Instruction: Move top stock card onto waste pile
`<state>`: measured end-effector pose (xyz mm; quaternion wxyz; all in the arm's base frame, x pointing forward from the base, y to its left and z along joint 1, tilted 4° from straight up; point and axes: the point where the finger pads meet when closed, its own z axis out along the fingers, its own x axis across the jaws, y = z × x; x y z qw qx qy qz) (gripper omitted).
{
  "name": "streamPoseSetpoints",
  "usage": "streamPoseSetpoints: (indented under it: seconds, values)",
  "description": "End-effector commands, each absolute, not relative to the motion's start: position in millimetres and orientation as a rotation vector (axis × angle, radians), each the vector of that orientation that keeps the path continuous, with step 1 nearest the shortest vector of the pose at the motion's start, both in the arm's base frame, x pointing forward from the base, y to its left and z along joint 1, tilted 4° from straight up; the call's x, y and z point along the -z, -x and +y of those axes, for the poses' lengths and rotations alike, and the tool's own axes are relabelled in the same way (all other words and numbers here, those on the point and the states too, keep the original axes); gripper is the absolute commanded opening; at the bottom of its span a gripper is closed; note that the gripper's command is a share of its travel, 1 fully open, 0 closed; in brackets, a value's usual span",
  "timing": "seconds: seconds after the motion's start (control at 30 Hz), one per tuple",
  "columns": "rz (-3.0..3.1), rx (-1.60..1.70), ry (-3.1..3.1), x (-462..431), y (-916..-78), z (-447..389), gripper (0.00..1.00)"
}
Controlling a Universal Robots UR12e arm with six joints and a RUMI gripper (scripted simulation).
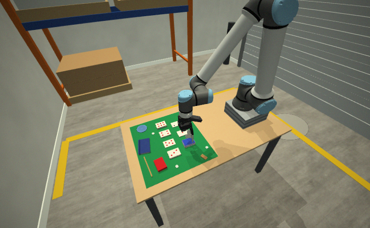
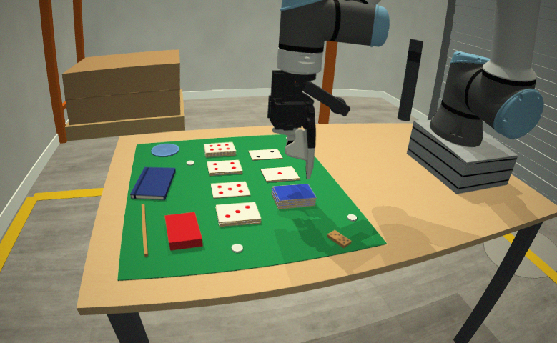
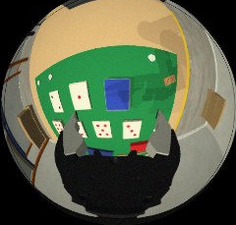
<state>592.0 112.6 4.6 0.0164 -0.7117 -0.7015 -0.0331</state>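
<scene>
The face-down stock (image 2: 294, 196) is a thick stack of tiles with a blue top, on the green mat (image 2: 238, 208); it also shows in the wrist view (image 3: 117, 93). To its left in the near row lies the waste pile (image 2: 237, 213), a stack with a face-up card of three red pips, also seen in the wrist view (image 3: 133, 129). My gripper (image 2: 307, 166) is open and empty. It hangs above the mat just behind the stock's far right corner, fingers pointing down, clear of the cards. From the top view the gripper (image 1: 190, 136) stands over the stock (image 1: 188, 142).
Face-up cards lie in two columns behind, the nearest a one-pip card (image 2: 279, 174). A red box (image 2: 183, 230), a blue notebook (image 2: 153, 182), a wooden stick (image 2: 144, 229), a blue disc (image 2: 165, 149), white tokens and a domino (image 2: 339, 238) lie on the mat. The robot base (image 2: 462, 161) stands at the right.
</scene>
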Motion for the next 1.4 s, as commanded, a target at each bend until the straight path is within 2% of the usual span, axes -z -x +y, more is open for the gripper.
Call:
streamPoseSetpoints:
  seconds: [0.0, 0.83, 1.37]
  values:
    - [-2.182, 0.107, 2.214, -5.2, -592.3, 112.9, 1.0]
    - [-2.015, 0.103, 2.361, -5.3, -591.0, 115.3, 1.0]
    - [-1.556, 0.091, 2.674, -5.5, -589.3, 120.9, 1.0]
